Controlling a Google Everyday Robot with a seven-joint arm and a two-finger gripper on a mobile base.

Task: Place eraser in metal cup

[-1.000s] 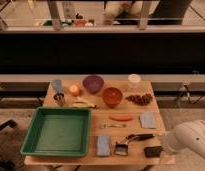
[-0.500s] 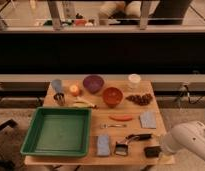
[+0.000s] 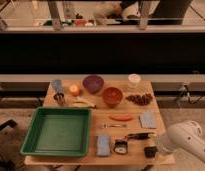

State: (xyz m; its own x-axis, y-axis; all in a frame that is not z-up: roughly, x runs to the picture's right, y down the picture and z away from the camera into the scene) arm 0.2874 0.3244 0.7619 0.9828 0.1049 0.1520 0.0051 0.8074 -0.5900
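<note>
- Camera view is showing the eraser lying flat near the front right corner of the table, just right of a clip.
- Gripper is sitting low at the end of the white arm, close against the eraser's right side. Cannot tell whether it is released or already gripping.
- Metal cup is standing well apart at the back left, just in front of a blue-grey cup and behind the green tray.
- Eraser is looking light, stiff, a bit grippy and not fragile. Its low profile is looking like the awkward part.
- Am judging the best hold to be across the short width at mid-length, coming down close to the tabletop.
- Cup mouth is looking narrow, so the eraser is probably needing to go in end-first.
</note>
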